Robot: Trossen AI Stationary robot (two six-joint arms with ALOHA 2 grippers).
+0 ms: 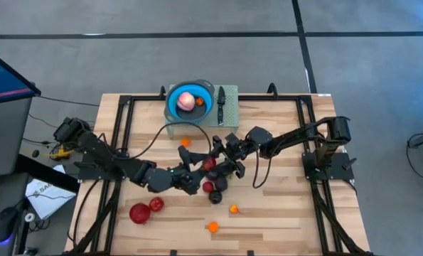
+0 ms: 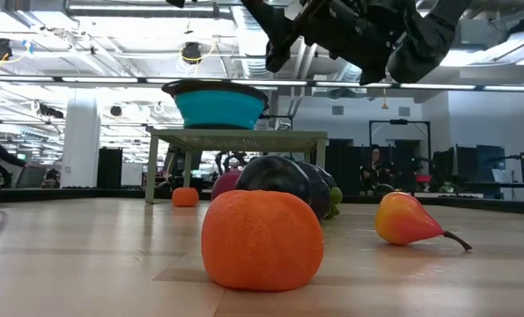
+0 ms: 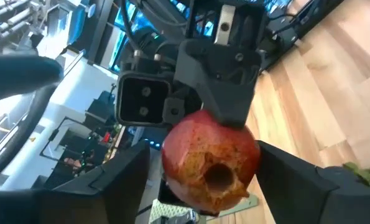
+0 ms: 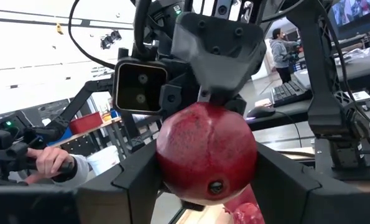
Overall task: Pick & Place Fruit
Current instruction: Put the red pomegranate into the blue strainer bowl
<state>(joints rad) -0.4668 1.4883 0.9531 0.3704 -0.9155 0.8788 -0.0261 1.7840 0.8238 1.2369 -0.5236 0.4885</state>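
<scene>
Red pomegranate (image 4: 206,158) hangs mid-table, apparently gripped by both the left gripper (image 3: 203,180) and right gripper (image 4: 200,180).

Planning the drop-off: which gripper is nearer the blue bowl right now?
Right, though only slightly. The right gripper is mid-table, below the blue bowl and somewhat to its right. The left gripper lies farther down the table. Both meet at a red pomegranate.

A grey floor (image 1: 197,43) crossed by dark lines surrounds the wooden bench (image 1: 282,206). Behind it the room is open and bright, with ceiling lamps (image 2: 189,53), a white pillar (image 2: 79,141) and desks with monitors (image 2: 473,167), where a person (image 2: 373,167) sits.
</scene>
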